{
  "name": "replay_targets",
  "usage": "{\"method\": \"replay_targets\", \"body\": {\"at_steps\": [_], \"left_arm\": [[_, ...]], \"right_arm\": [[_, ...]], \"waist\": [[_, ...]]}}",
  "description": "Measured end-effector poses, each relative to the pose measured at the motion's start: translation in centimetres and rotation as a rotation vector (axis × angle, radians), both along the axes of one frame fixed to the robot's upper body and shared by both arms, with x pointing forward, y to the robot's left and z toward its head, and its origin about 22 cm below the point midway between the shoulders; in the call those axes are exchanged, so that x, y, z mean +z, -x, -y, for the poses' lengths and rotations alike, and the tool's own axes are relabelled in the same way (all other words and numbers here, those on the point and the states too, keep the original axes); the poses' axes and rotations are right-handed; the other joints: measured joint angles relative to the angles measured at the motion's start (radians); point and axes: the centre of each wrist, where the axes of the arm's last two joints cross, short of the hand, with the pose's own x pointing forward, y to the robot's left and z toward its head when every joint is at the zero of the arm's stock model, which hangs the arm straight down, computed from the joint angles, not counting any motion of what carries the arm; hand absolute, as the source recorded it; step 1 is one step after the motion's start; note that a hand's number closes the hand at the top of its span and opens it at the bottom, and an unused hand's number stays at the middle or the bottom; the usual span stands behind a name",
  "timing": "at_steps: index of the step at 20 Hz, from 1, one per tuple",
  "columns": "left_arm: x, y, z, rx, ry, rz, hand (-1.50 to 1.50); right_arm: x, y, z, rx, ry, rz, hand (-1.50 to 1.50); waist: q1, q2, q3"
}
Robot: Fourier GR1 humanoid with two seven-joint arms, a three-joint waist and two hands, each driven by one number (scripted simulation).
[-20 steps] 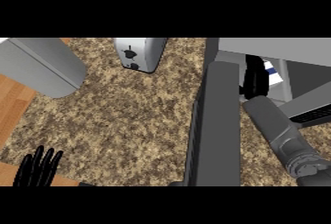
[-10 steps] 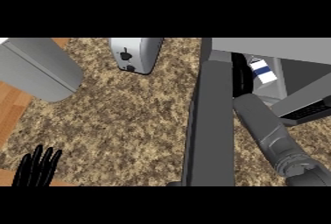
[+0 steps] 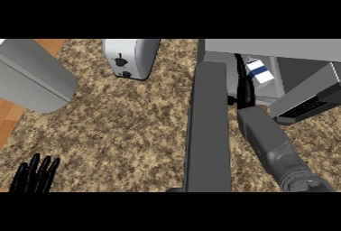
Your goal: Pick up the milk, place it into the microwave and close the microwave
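A speckled brown granite worktop (image 3: 126, 131) filled most of the view. A silver toaster (image 3: 131, 57) stood at its far edge, with wooden floor (image 3: 8, 119) showing at the left.

A grey, rounded right forearm (image 3: 273, 144) with a ringed cuff is seen beside the microwave door (image 3: 208, 126), ending in a slim black right hand (image 3: 244, 88). Black fingers of the left hand (image 3: 36, 176) are seen far from that door.

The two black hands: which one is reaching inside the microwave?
The right hand, stretched into the grey microwave beside the white-and-blue milk carton; the left hand rests at the lower-left edge.
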Motion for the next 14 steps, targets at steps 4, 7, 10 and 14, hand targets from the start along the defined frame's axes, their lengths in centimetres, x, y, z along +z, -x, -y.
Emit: {"method": "replay_targets", "body": {"at_steps": [4,7,10,14], "left_arm": [[0.2,0.6,-0.2,0.006,0.003,-0.009,-1.5],[0.4,0.9,-0.2,0.013,0.002,-0.004,-1.5],[0.4,1.0,0.0,0.016,0.0,-0.016,-1.5],[0.5,1.9,0.8,0.014,0.001,-0.032,-1.5]], "right_arm": [[-2.3,1.8,0.2,0.045,-0.094,-0.01,-1.5],[-4.0,3.2,0.3,0.062,-0.141,-0.017,-1.5],[-5.0,4.2,0.1,0.074,-0.174,-0.01,-1.5],[-6.8,6.1,1.0,0.094,-0.217,-0.006,-1.5]], "waist": [[-0.019,-0.01,-0.002],[-0.032,-0.017,-0.003],[-0.043,-0.021,-0.003],[-0.058,-0.029,-0.004]]}}
